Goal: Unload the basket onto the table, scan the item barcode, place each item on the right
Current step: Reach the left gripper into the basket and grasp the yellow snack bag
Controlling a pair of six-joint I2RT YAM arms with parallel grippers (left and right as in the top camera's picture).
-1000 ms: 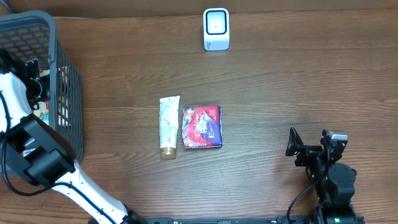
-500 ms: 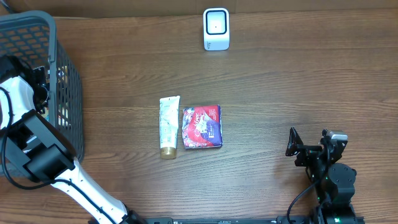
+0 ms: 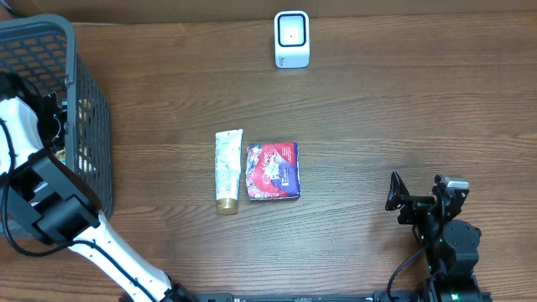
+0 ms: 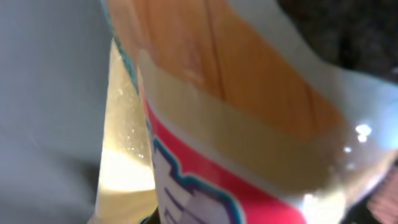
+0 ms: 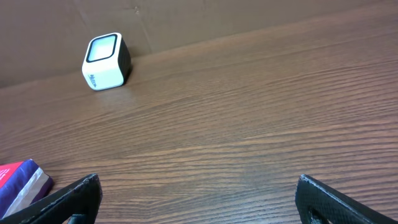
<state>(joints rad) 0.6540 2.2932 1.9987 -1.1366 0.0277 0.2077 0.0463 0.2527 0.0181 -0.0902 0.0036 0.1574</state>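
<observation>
Pressed together inside the basket [image 3: 88, 92] at the desk's [image 3: 377, 109] left edge, the left tool [image 3: 52, 117] is probably nipping the orange-and-pink packet [image 4: 249, 124] for the far-edge scanner [image 3: 291, 39], while the right tool [image 5: 199, 196] waits spread.

Shop-checkout bench: barcode scanner [image 3: 292, 39], grey shopping basket [image 3: 94, 117], tube [image 3: 227, 171] and packet [image 3: 273, 170] on wooden table [image 3: 394, 109].

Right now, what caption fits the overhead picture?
The left arm reaches into the gray basket; tube, red packet and scanner sit on the table.
</observation>
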